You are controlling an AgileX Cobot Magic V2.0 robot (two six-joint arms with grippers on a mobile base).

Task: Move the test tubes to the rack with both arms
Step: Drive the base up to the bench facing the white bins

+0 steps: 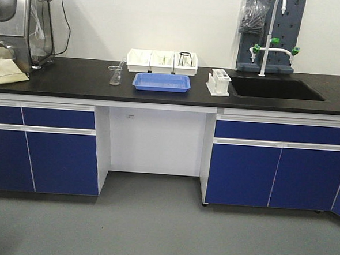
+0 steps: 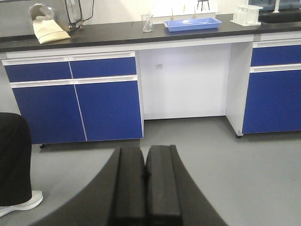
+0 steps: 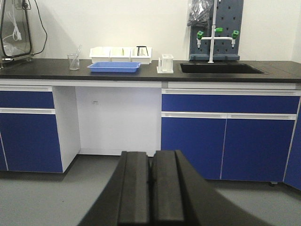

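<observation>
A smooth black countertop [image 1: 63, 77], glossy blue plastic tray [image 1: 161, 82], white plastic rack [image 1: 219, 83] and clear glass beaker [image 1: 115, 75] are noted.

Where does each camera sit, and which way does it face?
Exterior front view: stands back from the black-topped lab bench, facing it squarely; no robot part shows.
Left wrist view: low above the grey floor, behind the shut left gripper, facing the bench's left cupboards.
Right wrist view: low, behind the shut right gripper, facing the bench nearer the black sink.
Shared by all three: the flat blue plastic tray and the small white plastic rack.
</observation>
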